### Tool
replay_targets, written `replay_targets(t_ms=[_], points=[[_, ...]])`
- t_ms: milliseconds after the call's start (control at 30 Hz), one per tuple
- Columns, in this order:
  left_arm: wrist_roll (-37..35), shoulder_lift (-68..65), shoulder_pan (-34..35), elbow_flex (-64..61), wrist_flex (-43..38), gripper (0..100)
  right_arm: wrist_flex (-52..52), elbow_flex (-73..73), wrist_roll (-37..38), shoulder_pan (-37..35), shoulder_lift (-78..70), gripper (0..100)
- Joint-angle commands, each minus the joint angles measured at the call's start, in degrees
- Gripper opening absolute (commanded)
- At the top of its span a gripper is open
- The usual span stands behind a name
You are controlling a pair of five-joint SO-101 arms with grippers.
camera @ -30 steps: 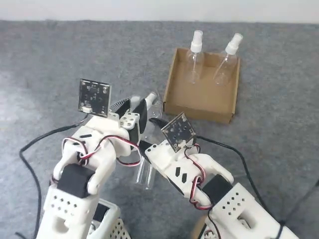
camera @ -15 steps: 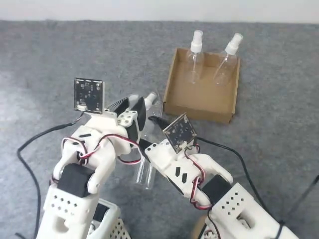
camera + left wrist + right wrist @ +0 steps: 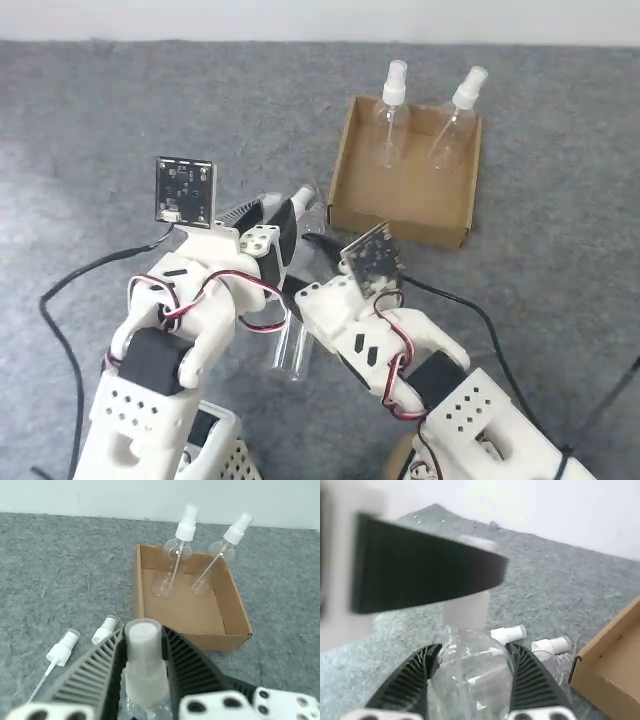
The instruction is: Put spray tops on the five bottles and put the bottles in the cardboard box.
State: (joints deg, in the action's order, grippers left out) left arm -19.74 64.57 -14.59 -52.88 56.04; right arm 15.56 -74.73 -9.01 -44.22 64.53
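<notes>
- The bottle (image 3: 470,672) is being held above the table (image 3: 100,130), just short of the cardboard box (image 3: 400,226).
- The right gripper (image 3: 471,655) is clamping the bottle's clear body, one finger pressing on each side.
- A spray top (image 3: 144,647) is sitting on the bottle's neck.
- The left gripper (image 3: 143,635) is pinching this spray top, fingers closed against its sides.
- Two loose spray tops (image 3: 62,650) (image 3: 105,629) are lying on the table beside the grippers.
- Uncapped bottles (image 3: 290,345) are lying beneath the arms.
- Two capped bottles (image 3: 390,120) (image 3: 452,125) are leaning inside the cardboard box, tops reaching past its far wall.
</notes>
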Motion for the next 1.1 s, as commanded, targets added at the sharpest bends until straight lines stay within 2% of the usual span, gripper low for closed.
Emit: replay_targets(t_ms=[0,100,167,400,467,700,933,1067], points=[[-0.5,-0.1,0.2,-0.1,0.4,1,-2.9,1.9,-6.3,4.4,2.2,0.6],[-0.5,-0.1,0.2,-0.1,0.4,1,-2.9,1.9,-7.1,4.3,2.2,0.6],[-0.4,-0.1,0.2,-0.1,0.4,1,-2.9,2.0,-4.9,4.1,2.2,0.6],[-0.4,-0.1,0.3,-0.1,0.4,1,-3.0,1.7,12.1,2.0,2.2,0.6],[-0.2,-0.1,0.4,-0.1,0.4,1,-4.6,0.7,13.9,2.1,2.2,0.6],[1.4,-0.1,0.3,-0.2,0.4,1,-6.3,-0.1,13.7,1.8,2.2,0.6],[1.0,-0.1,0.2,-1.3,0.0,1,-14.7,-2.5,4.1,4.7,2.2,0.6],[-2.5,-0.1,0.2,-1.1,-2.3,1,-19.7,-4.3,1.1,5.8,2.2,0.6]])
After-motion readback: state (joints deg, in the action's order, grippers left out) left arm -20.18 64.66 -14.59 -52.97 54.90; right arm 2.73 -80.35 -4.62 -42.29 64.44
